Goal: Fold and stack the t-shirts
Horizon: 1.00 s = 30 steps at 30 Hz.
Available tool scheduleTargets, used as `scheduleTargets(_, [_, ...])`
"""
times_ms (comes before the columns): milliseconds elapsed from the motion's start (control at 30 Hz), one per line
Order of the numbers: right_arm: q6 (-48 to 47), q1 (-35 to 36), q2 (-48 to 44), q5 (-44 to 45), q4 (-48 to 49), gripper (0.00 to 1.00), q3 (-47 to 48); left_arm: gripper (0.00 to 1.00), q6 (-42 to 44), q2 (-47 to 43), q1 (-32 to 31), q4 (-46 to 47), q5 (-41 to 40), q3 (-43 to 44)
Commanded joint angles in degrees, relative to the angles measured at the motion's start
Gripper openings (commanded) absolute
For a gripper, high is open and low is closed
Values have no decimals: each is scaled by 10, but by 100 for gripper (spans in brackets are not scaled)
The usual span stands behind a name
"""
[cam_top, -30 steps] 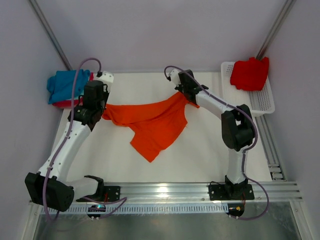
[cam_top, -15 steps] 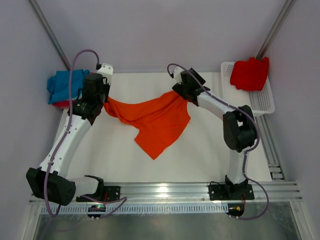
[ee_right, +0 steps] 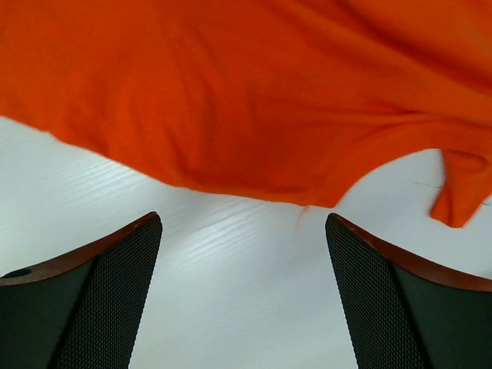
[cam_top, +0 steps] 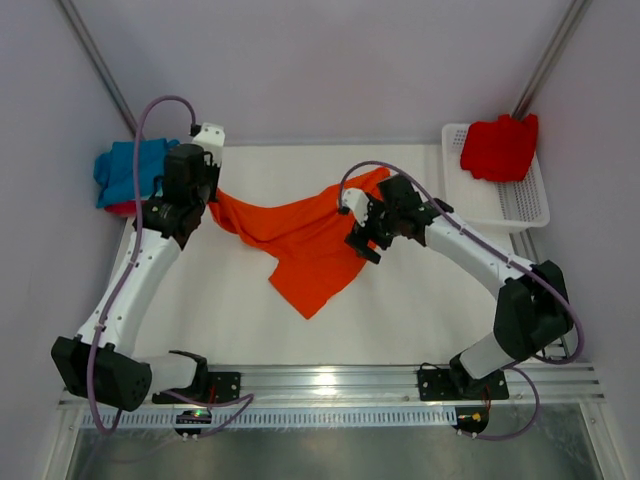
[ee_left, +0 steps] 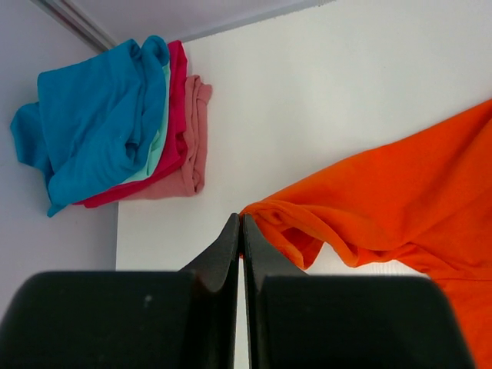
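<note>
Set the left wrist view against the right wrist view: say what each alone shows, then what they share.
Only the left wrist view: the folded stack of shirts, blue on top, and the left tool shut on a corner of the orange t-shirt. Only the right wrist view: the right tool, open, holding nothing. Both: the orange t-shirt and the white table.

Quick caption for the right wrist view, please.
Right gripper, jaws open, over the white table, edge of the orange t-shirt just ahead.
</note>
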Motion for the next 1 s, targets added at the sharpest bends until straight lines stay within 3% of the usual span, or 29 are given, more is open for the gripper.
scheduleTargets(0, [-32, 48, 3, -24, -34, 91, -42, 0, -13, 5, 2, 2, 13, 26])
scheduleTargets(100, [-33, 134, 10, 68, 39, 91, -92, 0, -18, 10, 3, -1, 17, 24])
scheduleTargets(267, [16, 227, 54, 111, 76, 91, -71, 0, -20, 14, 3, 0, 15, 20])
scheduleTargets(600, [60, 319, 116, 162, 102, 91, -27, 0, -31, 37, 3, 0, 18, 36])
scheduleTargets(967, [81, 354, 120, 153, 67, 91, 3, 0, -32, 40, 3, 0, 14, 37])
